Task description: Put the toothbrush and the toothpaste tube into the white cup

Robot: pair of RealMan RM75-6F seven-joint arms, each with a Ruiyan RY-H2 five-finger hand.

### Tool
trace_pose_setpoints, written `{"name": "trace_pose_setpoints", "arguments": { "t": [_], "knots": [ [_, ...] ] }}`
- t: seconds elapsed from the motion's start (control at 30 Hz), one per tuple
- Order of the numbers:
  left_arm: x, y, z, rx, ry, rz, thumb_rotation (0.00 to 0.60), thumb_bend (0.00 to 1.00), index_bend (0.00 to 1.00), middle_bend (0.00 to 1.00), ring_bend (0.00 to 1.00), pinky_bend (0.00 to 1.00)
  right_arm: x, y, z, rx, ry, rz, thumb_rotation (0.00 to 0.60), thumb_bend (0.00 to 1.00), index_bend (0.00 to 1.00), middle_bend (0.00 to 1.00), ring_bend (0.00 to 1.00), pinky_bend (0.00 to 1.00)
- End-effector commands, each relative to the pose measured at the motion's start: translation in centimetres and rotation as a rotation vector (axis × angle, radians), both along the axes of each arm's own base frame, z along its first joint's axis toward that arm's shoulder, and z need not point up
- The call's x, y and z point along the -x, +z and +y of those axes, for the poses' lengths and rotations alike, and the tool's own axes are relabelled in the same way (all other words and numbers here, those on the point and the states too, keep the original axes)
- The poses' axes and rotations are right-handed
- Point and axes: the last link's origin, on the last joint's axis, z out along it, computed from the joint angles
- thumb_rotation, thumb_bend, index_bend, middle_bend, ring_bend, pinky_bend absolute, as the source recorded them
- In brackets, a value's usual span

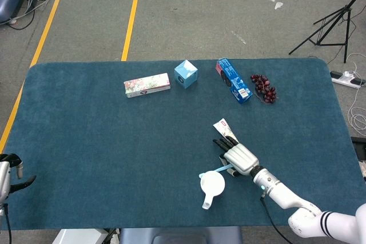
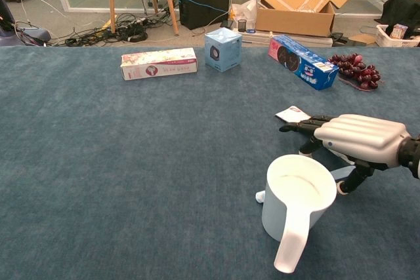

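The right robot hand (image 1: 240, 157) lies palm-down near the front of the blue carpeted table (image 1: 86, 141), its dark fingers stretched forward over the white toothpaste tube (image 1: 223, 127), whose flat crimped end pokes out past the fingertips. The thumb is tucked underneath and appears to press on the pale blue toothbrush (image 1: 216, 170), but whether it truly grips the handle cannot be told from either view. The toothbrush slants from under the palm toward the white plastic cup with a long handle (image 1: 212, 186); its head shows just at the cup's far-left side, touching or nearly touching the wall. In the chest view the cup (image 2: 296, 198) stands upright directly in front of the hand (image 2: 357, 139), hiding most of the brush, with only the brush head (image 2: 260, 196) visible left of the cup and part of the handle right of it.

Along the far edge of the table, well apart from the hand, sit a long floral-printed carton (image 1: 147, 85), a small light blue cube box (image 1: 186, 74), a blue biscuit packet (image 1: 233, 80) and a bunch of dark red grapes (image 1: 264, 88).

The left robot hand (image 1: 8, 171) rests off the table's near-left corner, only partly in frame, fingers loosely apart and holding nothing visible.
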Motion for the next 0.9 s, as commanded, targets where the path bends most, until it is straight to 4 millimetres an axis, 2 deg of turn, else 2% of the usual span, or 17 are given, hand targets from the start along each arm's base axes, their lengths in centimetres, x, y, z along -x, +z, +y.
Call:
{"name": "trace_pose_setpoints", "arguments": {
  "t": [0.03,0.3,0.63,0.9],
  "knots": [
    [0.0,0.0,0.0,0.0,0.0,0.002,0.6,0.0,0.79,0.51,0.38,0.37,0.0,0.1,0.0,0.003,0.0,-0.003,0.6,0.25,0.59,0.0,0.0,0.0],
    [0.1,0.0,0.0,0.001,0.002,0.003,0.6,0.0,0.79,0.51,0.38,0.37,-0.6,0.9,-0.3,0.027,0.015,-0.019,0.6,0.25,0.6,0.0,0.0,0.0],
    [0.1,-0.1,0.1,0.002,0.004,0.004,0.6,0.0,0.79,0.51,0.38,0.37,-2.5,2.1,-0.6,0.063,0.06,-0.05,0.6,0.25,0.6,0.0,0.0,0.0],
    [0.2,-0.1,0.1,0.002,0.006,0.005,0.6,0.0,0.79,0.51,0.38,0.37,-3.0,4.2,-0.8,0.119,0.081,-0.042,0.6,0.25,0.6,0.0,0.0,0.0]
  ]
}}
